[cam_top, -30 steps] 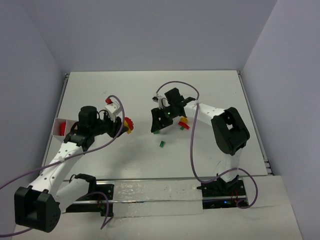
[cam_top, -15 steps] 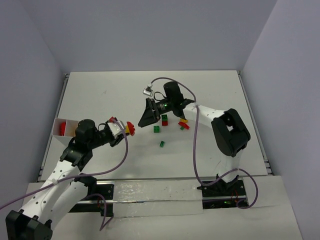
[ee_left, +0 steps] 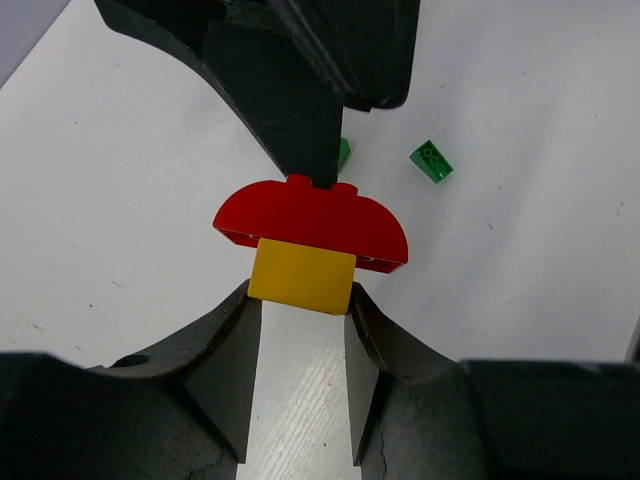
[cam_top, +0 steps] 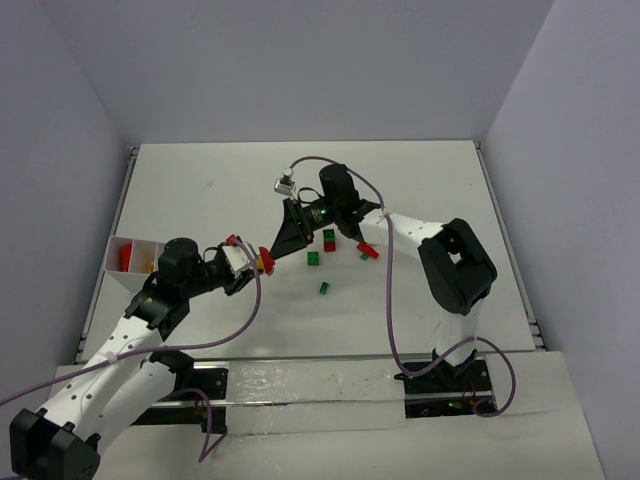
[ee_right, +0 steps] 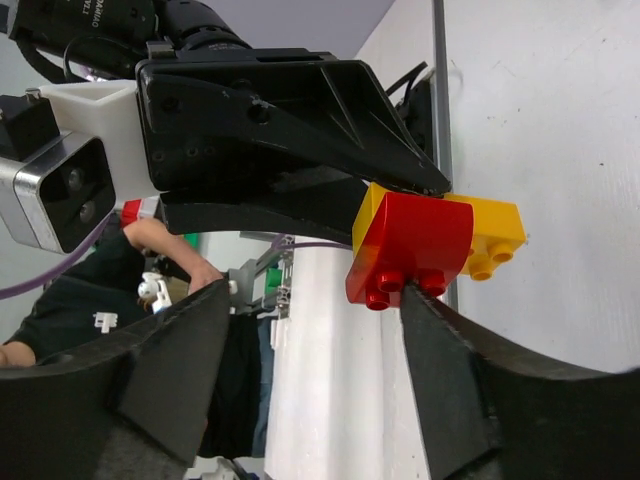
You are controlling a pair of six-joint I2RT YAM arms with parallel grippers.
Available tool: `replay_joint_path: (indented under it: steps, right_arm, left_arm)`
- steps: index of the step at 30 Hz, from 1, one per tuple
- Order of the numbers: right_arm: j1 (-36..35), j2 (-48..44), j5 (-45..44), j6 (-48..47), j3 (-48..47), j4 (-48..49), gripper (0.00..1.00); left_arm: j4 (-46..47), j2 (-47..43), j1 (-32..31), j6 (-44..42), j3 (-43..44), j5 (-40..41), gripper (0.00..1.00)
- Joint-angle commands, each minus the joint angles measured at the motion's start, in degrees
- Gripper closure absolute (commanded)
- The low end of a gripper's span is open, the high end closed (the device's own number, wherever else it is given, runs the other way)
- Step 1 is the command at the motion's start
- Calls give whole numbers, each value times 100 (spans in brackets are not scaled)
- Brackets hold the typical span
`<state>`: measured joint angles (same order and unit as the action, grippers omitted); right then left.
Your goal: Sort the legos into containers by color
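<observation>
My left gripper [ee_left: 300, 295] is shut on a yellow lego [ee_left: 302, 276] that has a red arched lego [ee_left: 310, 222] stacked on it. The pair [cam_top: 262, 258] is held above the table, left of centre. My right gripper [ee_right: 315, 310] is open and faces this pair. One of its fingers [ee_left: 290, 110] touches the studs of the red lego [ee_right: 410, 245], and the other stands apart. Loose legos lie to the right: a green one [cam_top: 314, 258], a green and red stack [cam_top: 329, 240], another green one [cam_top: 324, 288] and a red and yellow pair [cam_top: 367, 250].
A white divided container [cam_top: 130, 255] with a red piece inside stands at the table's left edge. Purple cables loop off both arms. The table's side rails [cam_top: 128, 190] run along the left and right edges.
My right gripper has swung left from over the loose legos to meet the pair in my left gripper, and its jaws have widened. The left gripper has kept its grip and shifted slightly.
</observation>
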<state>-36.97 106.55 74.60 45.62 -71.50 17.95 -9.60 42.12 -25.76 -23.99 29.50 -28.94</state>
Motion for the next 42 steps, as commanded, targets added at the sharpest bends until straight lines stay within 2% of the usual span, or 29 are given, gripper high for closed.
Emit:
replay_joint_path:
  steps: [1,6,13,17,23,33,37,40,42]
  right_arm:
    - [-122,225,149,66,-314,171,28]
    - [-136,329,118,30,-277,126,28]
    - [-136,408,-94,-637,-445,-747,32]
    - [-76,469,-322,-1098,-606,-1385,37]
    - [89,329,-419,-1252,-500,-1528,42]
    - [137,245,-404,-1494,-516,-1744,39]
    - [128,301,-203,-978,-402,-1088,38]
    - [107,343,-16,-250,-229,-142,37]
    - [84,382,108,517,-88,860,37]
  left_arm:
    - [342,-1,-102,86,276,68,100]
    - [347,6,-148,123,335,115,100]
    - [280,-20,-184,96,432,160,100]
    - [213,-26,-184,49,437,178,100]
    - [127,-63,-184,-40,392,222,100]
    - [74,-36,-182,-81,408,201,100]
    - [97,-17,-192,-8,429,80,100]
    - [159,81,-187,64,464,32,100]
    - [202,159,-192,87,476,46,100]
